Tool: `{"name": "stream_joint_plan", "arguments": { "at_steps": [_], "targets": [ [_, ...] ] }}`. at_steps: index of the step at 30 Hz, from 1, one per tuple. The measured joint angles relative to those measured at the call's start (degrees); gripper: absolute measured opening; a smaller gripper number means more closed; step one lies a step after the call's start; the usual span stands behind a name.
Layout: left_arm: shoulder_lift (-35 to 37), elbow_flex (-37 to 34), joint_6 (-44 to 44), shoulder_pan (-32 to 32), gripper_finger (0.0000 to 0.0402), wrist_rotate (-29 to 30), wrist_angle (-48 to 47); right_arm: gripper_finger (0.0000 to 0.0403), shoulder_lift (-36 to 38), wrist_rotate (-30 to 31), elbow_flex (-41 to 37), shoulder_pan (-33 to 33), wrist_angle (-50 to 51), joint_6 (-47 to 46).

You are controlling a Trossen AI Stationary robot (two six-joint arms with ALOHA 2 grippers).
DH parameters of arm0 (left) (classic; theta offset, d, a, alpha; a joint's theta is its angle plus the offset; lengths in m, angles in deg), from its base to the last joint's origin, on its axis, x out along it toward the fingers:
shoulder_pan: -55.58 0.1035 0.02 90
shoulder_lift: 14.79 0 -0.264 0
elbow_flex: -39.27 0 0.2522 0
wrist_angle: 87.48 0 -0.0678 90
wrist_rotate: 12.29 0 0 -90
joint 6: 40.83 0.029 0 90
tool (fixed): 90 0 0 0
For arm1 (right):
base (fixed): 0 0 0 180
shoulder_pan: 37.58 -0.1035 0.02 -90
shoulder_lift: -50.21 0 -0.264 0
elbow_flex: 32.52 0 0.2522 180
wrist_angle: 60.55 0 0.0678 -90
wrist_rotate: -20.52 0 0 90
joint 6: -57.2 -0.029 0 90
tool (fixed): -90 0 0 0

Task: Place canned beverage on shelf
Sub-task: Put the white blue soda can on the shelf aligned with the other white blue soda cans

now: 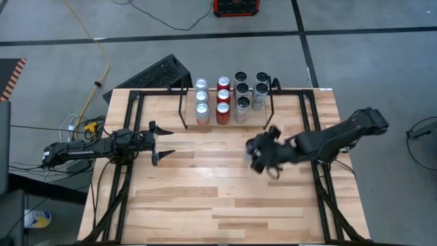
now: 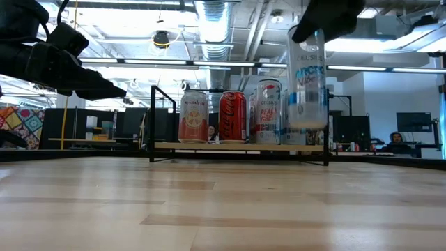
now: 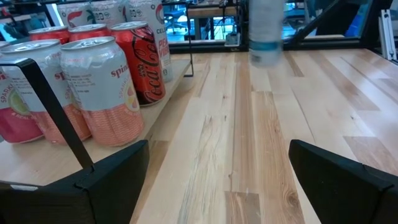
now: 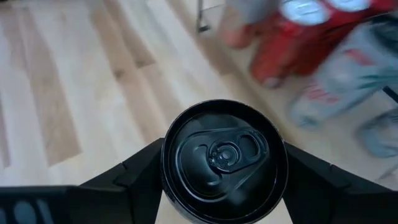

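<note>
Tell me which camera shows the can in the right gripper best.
The low view: the held can hangs clear of the table under the right gripper. The right wrist view shows only its black top, the left wrist a blur, the high view hides it.

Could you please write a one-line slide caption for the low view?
Right gripper holds a tall can above the table, before the shelf of cans.

Shelf (image 1: pixel 229 117) packed w/ cans (image 1: pixel 222 102); table (image 1: pixel 205 198) in front free.
</note>
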Motion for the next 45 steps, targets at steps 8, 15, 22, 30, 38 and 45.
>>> {"name": "stream_joint_plan", "arguments": {
  "at_steps": [8, 15, 22, 30, 38, 45],
  "targets": [
    [0.0, 0.0, 0.02, 0.0, 0.0373, 0.0, 0.01, 0.0283, 9.23, -8.12, -1.97, 14.75, -1.14, 15.21],
    [0.0, 0.0, 0.0, -0.01, 0.0373, 0.0, 0.03, 0.0283, 9.87, -16.39, -2.03, 26.73, -2.38, 26.39],
    [0.0, 0.0, 0.0, 0.0, 0.0373, 0.0, 0.03, 0.0283, 11.18, -21.84, -4.24, 34.37, -6.58, 31.24],
    [0.0, 0.0, 0.0, 0.0, 0.0373, 0.0, 0.02, 0.0283, 15.96, -25.17, -12.61, 40.65, -12.12, 32.34],
    [0.02, 0.0, 0.02, -0.01, 0.0373, 0.0, 0.03, 0.0283, 15.62, -27.35, -13.39, 43.83, -15.32, 34.94],
    [0.0, 0.0, 0.0, 0.0, 0.0373, 0.0, 0.01, 0.0283, 11.41, -29.6, -13.41, 46.73, -15.47, 36.35]
  ]
}}
